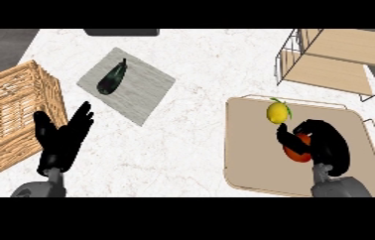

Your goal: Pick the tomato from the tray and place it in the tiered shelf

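Note:
A red tomato (299, 153) lies on the beige tray (249, 150) at the lower right. My right hand (326, 144) is curled round the tomato, thumb on its left side, hiding most of it. A yellow lemon (278, 112) sits on the same tray just above the hand. The tiered shelf (330, 60), wire frame with wooden boards, stands at the upper right, apart from the tray. My left hand (62, 137) rests open at the lower left, fingers up.
A dark eggplant (112, 78) lies on a grey cutting board (139, 92) left of centre. A wicker basket (22, 110) fills the left edge, next to my left hand. A dark object (121, 32) shows at the counter's top edge.

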Action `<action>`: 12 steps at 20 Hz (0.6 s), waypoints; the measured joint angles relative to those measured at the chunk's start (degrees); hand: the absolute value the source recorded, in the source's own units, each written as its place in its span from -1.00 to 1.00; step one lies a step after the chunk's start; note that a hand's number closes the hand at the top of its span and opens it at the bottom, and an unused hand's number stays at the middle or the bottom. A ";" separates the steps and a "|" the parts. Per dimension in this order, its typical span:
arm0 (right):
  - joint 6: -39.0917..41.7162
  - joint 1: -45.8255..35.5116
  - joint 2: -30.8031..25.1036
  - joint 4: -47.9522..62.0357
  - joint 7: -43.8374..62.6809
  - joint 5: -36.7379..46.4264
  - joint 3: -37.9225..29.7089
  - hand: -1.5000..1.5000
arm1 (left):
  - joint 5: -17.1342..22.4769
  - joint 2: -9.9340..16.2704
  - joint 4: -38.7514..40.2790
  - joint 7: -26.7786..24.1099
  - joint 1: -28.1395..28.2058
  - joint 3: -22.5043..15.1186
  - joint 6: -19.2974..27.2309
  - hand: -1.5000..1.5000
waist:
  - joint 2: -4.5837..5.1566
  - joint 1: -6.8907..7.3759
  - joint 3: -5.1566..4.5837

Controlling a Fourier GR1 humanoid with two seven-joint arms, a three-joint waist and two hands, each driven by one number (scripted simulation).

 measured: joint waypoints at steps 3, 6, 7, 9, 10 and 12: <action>4.16 -2.04 -0.02 -0.99 -5.19 -3.42 2.15 1.00 | -0.24 -0.32 -0.56 0.01 0.13 -0.30 -0.01 0.00 | 0.15 0.34 0.17; 9.49 -4.11 -0.59 -1.69 -13.04 -8.08 4.76 1.00 | -0.60 -0.43 -0.30 0.12 -0.30 -0.49 0.04 0.00 | 0.35 0.70 0.27; 10.79 -4.43 -1.00 -2.72 -15.24 -9.29 5.17 1.00 | -0.60 -0.58 -0.05 -0.28 -0.18 -0.39 0.02 0.00 | 0.32 0.54 0.30; 12.23 -5.70 -0.99 -4.77 -17.97 -11.23 5.04 1.00 | -0.36 -0.47 -0.39 0.05 0.01 -0.10 -0.20 0.00 | 0.27 0.38 0.31; 12.60 -5.72 -1.36 -6.79 -18.94 -11.69 4.91 1.00 | -0.51 -0.43 -0.37 0.04 0.14 -0.01 -0.14 0.00 | 0.23 0.20 0.31; 13.78 -6.95 -2.44 -11.48 -18.94 -12.55 3.78 1.00 | -0.36 0.04 -0.42 0.00 0.53 0.44 -0.55 0.00 | 0.13 -0.09 0.29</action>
